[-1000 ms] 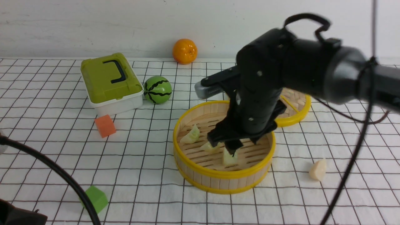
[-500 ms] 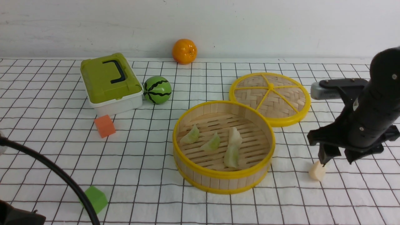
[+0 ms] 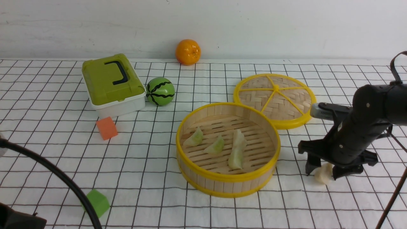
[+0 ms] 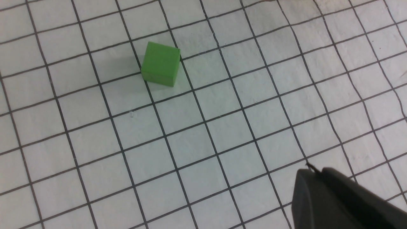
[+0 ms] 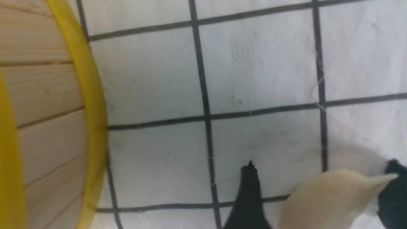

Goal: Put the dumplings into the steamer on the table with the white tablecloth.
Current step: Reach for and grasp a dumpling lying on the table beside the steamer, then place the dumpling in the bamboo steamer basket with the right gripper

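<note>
Progress stands at four of five: four small crescent-shaped toy dumplings (image 3: 216, 147), pale green and cream, lie on the slatted floor of the round bamboo steamer with yellow rims (image 3: 222, 179). It stands on the white, black-gridded tablecloth (image 3: 159, 165), right of the middle of the table (image 3: 38, 133). One cream crescent dumpling (image 3: 322, 175) is left, on the cloth between the steamer and the table's right edge, toward the front. The black right gripper (image 3: 326, 170) is down over it, jaws spread wide, one finger each side; the right wrist view shows its tip at or against one finger, unclamped. The left gripper (image 4: 318, 190) is closed near the front left corner, by a green cube (image 4: 161, 63).
</note>
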You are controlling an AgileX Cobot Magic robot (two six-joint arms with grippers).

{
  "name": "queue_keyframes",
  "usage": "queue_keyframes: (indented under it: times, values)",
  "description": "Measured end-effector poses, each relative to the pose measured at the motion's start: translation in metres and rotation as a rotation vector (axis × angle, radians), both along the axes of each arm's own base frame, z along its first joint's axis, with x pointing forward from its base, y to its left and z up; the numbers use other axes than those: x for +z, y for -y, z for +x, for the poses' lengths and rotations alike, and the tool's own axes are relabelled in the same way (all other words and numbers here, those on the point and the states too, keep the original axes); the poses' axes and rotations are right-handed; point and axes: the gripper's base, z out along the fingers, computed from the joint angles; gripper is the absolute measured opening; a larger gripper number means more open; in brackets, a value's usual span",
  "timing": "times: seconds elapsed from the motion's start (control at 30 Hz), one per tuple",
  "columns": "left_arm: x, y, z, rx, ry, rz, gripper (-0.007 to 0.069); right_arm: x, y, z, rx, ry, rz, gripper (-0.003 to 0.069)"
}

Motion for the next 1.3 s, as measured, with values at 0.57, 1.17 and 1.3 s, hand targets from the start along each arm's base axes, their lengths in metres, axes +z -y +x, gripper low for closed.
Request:
queue_keyframes:
  times: [0.57,1.17,1.3]
  values:
    - [0.000,-0.002,0.001,0.005,0.015,0.020,0.0034,0.049,-0.024,0.001,0.295,-0.011,-0.048,0.0251]
    - [0.000,-0.002,0.001,0.005,0.015,0.020,0.0039,0.050,-0.133,0.057,0.506,0.223,-0.040,0.0251]
    - [0.000,-0.002,0.001,0.005,0.015,0.020,0.0040,0.049,-0.133,0.060,0.497,0.239,-0.052,0.0251]
